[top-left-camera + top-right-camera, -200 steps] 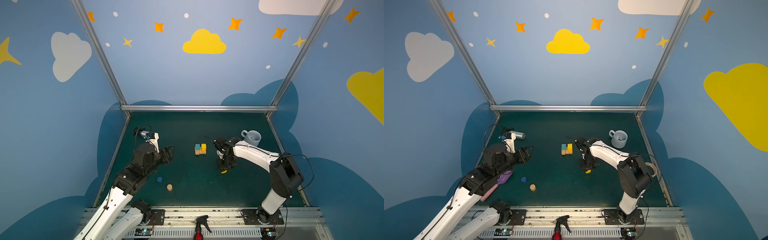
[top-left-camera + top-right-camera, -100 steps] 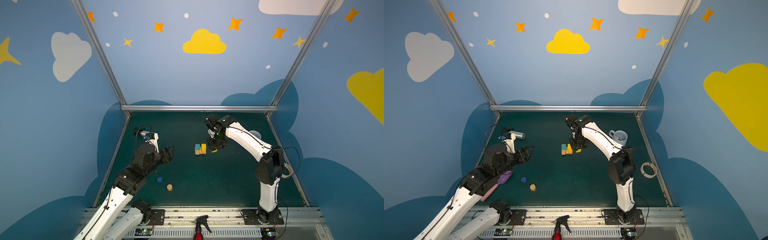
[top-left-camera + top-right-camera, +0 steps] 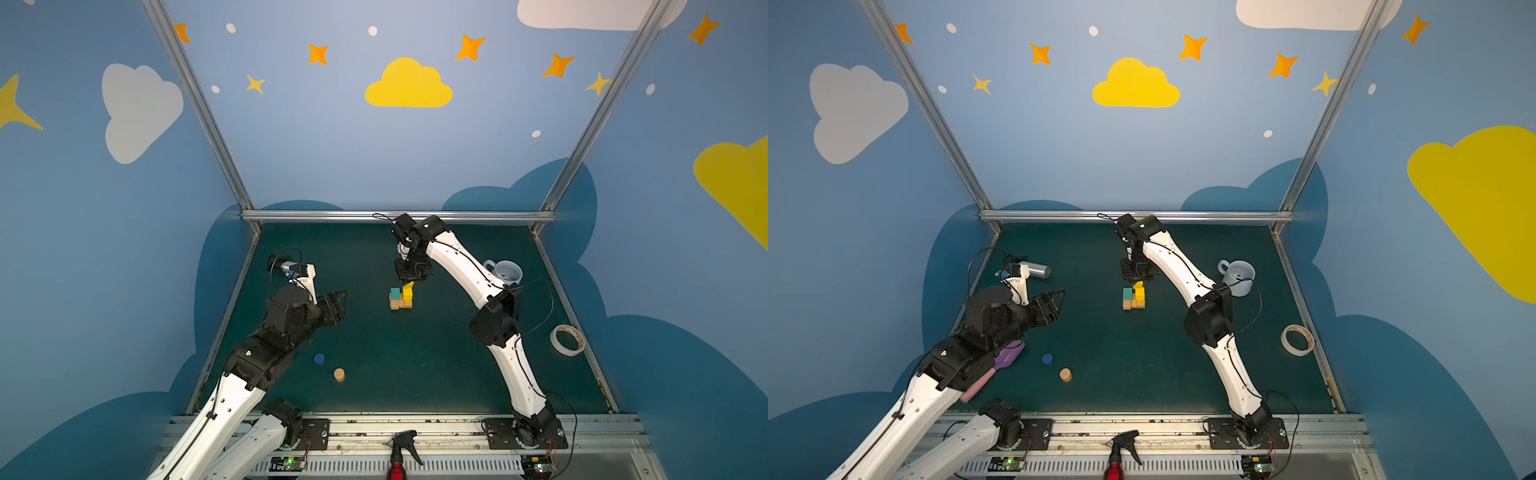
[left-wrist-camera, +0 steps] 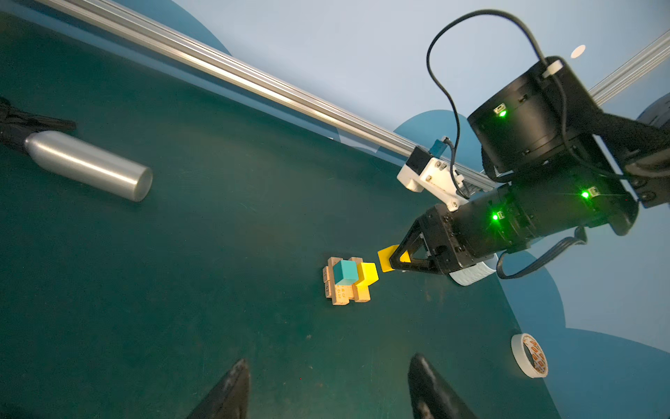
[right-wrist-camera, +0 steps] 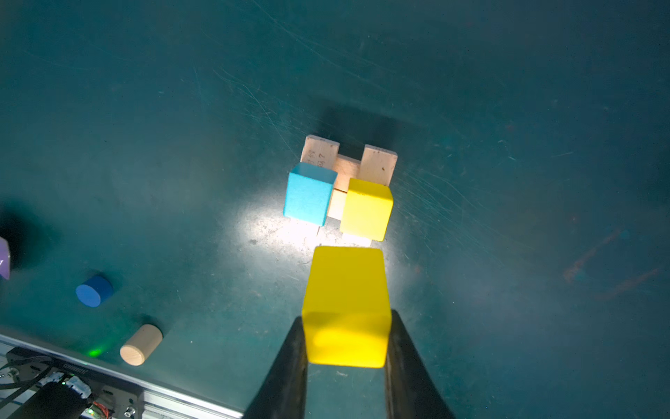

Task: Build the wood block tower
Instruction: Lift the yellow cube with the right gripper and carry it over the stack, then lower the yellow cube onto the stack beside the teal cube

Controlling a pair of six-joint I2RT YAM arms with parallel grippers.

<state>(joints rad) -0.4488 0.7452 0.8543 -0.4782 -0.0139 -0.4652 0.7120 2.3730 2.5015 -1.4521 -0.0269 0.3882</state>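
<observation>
Right fingers (image 5: pixel 282 377) clamp yellow wooden cube (image 5: pixel 346 308) near teal cube (image 5: pixel 310 194) and seated yellow cube (image 5: pixel 366 208) on tan wooden planks (image 5: pixel 377 163); left fingers (image 4: pixel 232 391) spread, empty. Best: square it, lower slowly, bridging both.

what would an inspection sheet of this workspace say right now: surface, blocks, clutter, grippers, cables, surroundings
surface: dark green mat, scratched, no spills seen
job's things: tower is tan planks carrying a teal cube and placed yellow cube; blue cylinder and tan cylinder lie loose
clutter: silver bottle on its side, mug, tape roll, purple spatula, spray bottle at the front rail
grippers: left gripper open, empty; right gripper shut on held yellow cube, clear of the stack
cables: black cable loops off the right arm's elbow
surroundings: blue walls with clouds and stars, aluminium frame
</observation>
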